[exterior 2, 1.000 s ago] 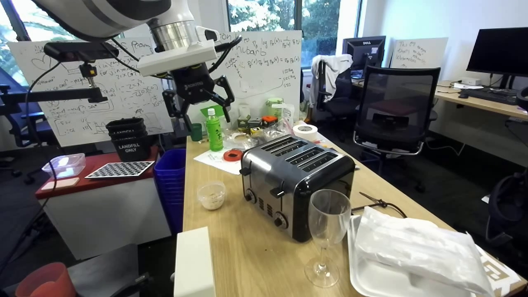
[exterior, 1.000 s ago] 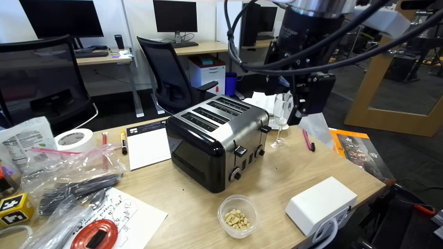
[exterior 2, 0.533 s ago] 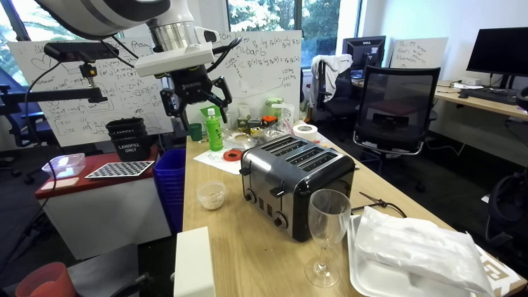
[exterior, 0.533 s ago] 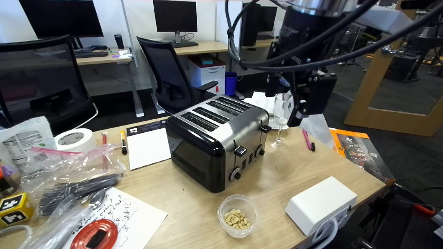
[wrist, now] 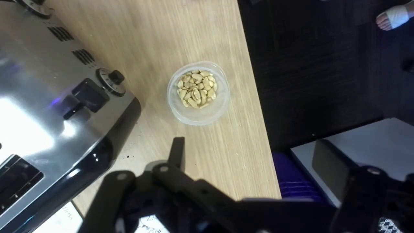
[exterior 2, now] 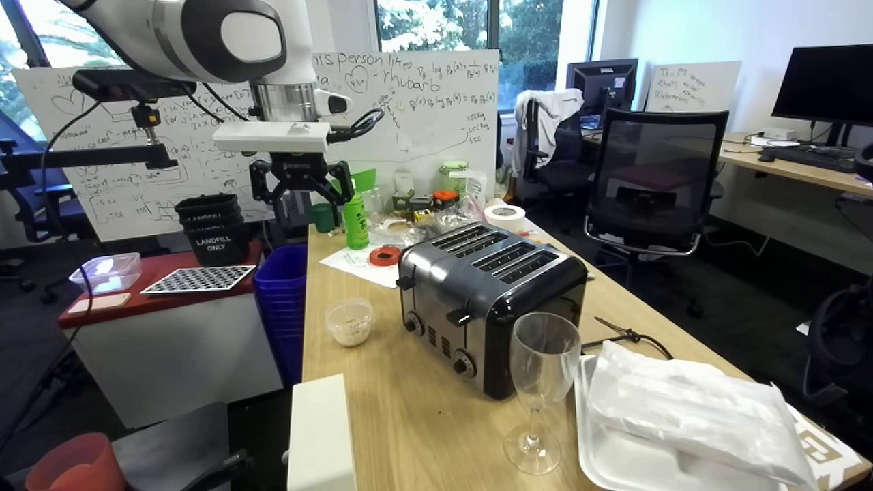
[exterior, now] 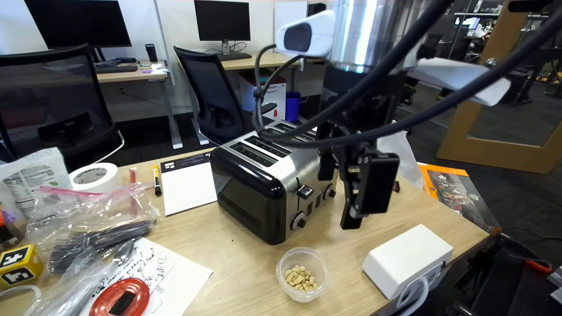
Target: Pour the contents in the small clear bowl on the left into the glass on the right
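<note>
Plainly glass (exterior 2: 543, 361) upright, long axis vertical; clear bowl (wrist: 207, 114) mouth-up; tool (wrist: 252, 158) spread wide, holding nothing

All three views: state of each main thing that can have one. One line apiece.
gripper, open, in the air, holding nothing
small clear bowl, upright, uncovered, nuts inside
nuts, bunched in the middle of the bowl
glass, upright, looks empty
toaster, upright; on or off can't be told
toaster levers, look raised
green bottle, upright, top hidden behind the gripper
two monitors, screens dark
</note>
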Action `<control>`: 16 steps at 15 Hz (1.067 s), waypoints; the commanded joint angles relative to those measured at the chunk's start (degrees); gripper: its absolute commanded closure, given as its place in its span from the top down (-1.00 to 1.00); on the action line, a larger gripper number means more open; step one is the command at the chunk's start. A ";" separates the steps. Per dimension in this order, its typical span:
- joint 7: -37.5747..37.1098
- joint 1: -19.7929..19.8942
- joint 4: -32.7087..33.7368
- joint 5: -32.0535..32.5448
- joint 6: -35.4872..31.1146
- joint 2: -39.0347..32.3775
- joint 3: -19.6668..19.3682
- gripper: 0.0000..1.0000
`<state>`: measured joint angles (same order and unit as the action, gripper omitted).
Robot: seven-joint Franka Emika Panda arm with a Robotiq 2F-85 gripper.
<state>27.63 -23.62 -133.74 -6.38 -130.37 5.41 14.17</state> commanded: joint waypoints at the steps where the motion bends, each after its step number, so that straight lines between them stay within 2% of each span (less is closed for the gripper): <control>1: -1.10 1.27 1.03 -0.11 0.13 -1.33 1.82 1.00; 8: -2.23 1.53 2.57 -0.06 0.13 -2.99 2.32 1.00; 10: -4.27 1.39 2.86 -2.57 -1.22 -4.28 2.50 1.00; 14: -9.71 1.03 3.20 -7.54 -8.65 -8.66 4.10 1.00; 16: -14.75 1.07 3.28 -4.58 -11.80 -11.44 4.78 1.00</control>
<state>18.14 -23.42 -131.36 -12.38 -138.41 -2.47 17.64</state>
